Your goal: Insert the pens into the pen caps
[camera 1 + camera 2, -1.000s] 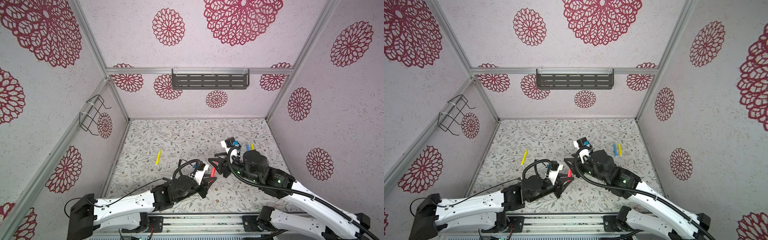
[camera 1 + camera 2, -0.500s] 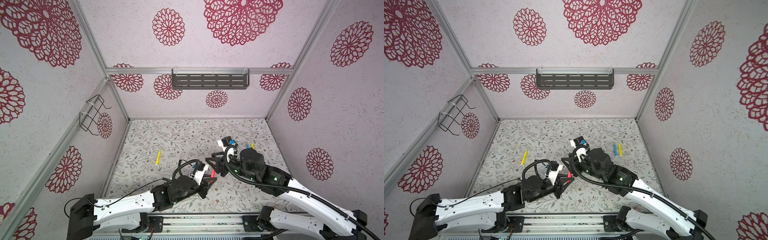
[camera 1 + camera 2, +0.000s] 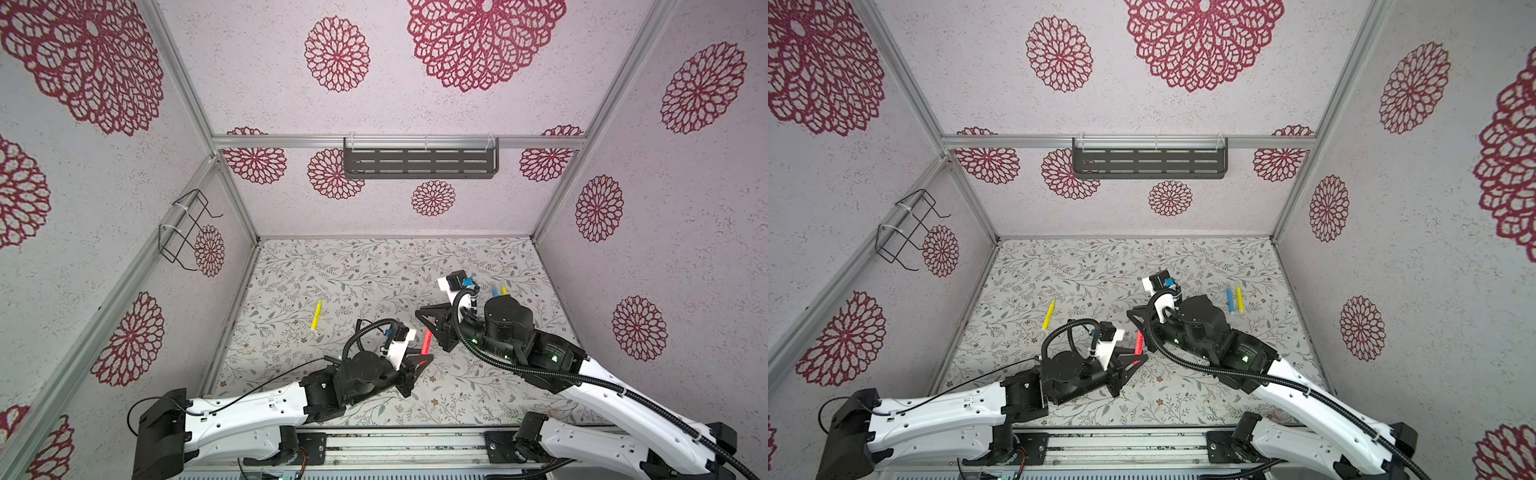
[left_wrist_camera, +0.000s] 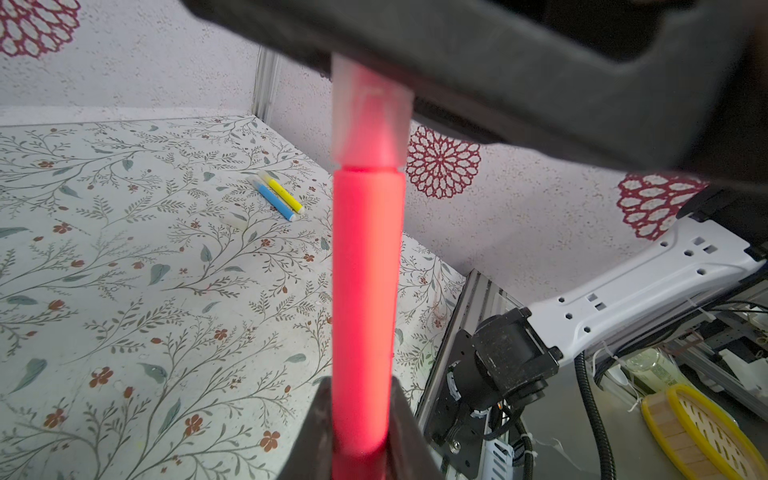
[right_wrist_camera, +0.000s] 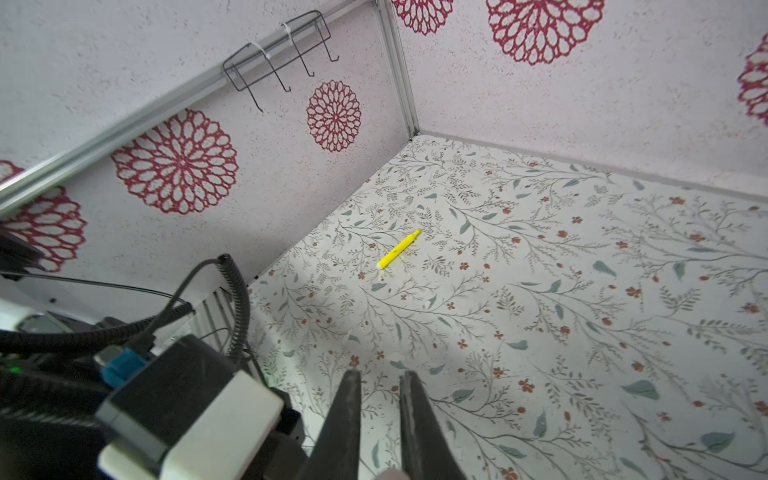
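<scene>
My left gripper [image 3: 419, 362] [image 3: 1136, 360] [image 4: 360, 386] is shut on the lower end of a red-pink pen [image 3: 427, 346] [image 3: 1139, 341] [image 4: 365, 291], which stands up off the table. A translucent pen cap [image 4: 370, 120] sits over the pen's upper end. My right gripper [image 3: 432, 326] [image 3: 1142, 328] [image 5: 378, 374] is shut on that cap, whose far end is hidden by its black fingers. A yellow pen [image 3: 316, 315] [image 3: 1049, 314] [image 5: 399, 248] lies at the left. At the right a blue pen [image 3: 1230, 301] [image 4: 274, 202] and another yellow pen [image 3: 1239, 299] [image 4: 284, 195] lie side by side.
A dark slotted shelf [image 3: 419, 163] hangs on the back wall and a wire rack [image 3: 183, 230] on the left wall. The arms' mounting rail [image 3: 395, 444] runs along the front edge. Walls close in the floral table [image 3: 353, 266] on three sides.
My right gripper has drawn in to the upper end of the red-pink pen and its jaws have closed there. The left gripper has kept its hold and its place.
</scene>
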